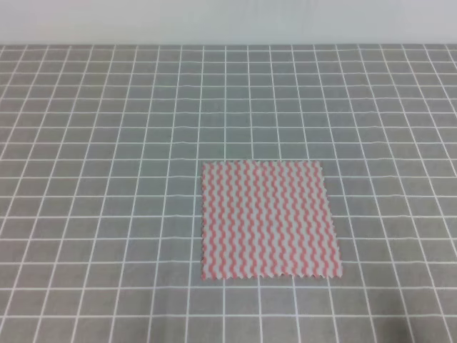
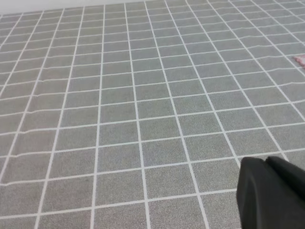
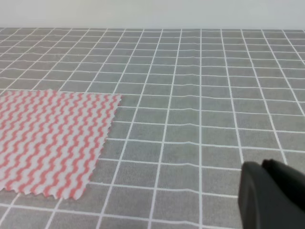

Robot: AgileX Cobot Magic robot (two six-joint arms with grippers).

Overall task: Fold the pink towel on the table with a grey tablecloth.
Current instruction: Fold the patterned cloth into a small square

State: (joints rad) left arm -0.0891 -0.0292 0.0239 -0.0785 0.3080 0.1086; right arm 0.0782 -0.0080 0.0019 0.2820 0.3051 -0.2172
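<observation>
The pink towel point(image 1: 268, 220) lies flat and unfolded on the table with a grey tablecloth point(image 1: 107, 107), a little right of centre and towards the front. Neither gripper shows in the high view. In the right wrist view the pink towel point(image 3: 47, 143) fills the lower left, and a black part of my right gripper point(image 3: 271, 195) sits at the lower right, well apart from it. In the left wrist view only a pink corner of the towel point(image 2: 300, 59) peeks in at the right edge. A black part of my left gripper point(image 2: 274, 195) shows at the bottom right, with its jaws hidden.
The grey cloth's white grid runs in every direction around the towel. A pale wall point(image 1: 228, 21) bounds the far edge of the table. Slight ripples cross the cloth point(image 3: 200, 67) beyond the towel.
</observation>
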